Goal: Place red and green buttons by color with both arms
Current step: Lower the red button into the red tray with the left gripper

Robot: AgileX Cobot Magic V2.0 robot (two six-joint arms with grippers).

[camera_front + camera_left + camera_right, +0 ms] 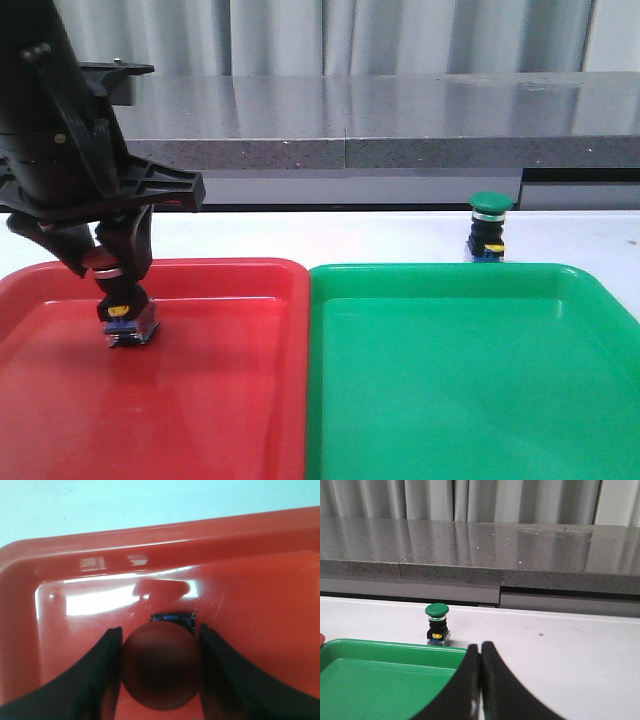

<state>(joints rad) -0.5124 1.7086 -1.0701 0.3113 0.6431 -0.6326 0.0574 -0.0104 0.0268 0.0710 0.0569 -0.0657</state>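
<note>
- Left gripper [118, 262] at the left of the front view, closed around the red button [127, 318] — its base looks down on the red tray [230, 400].
- Green button [489, 227] stands upright on the table at upper right, just behind the green tray [450, 400] — not yet placed.
- Right gripper [480, 680]: fingers pressed together, holding nothing.
- Next, I'd say: left lets go and lifts; right must open and reach for the green one.
</note>
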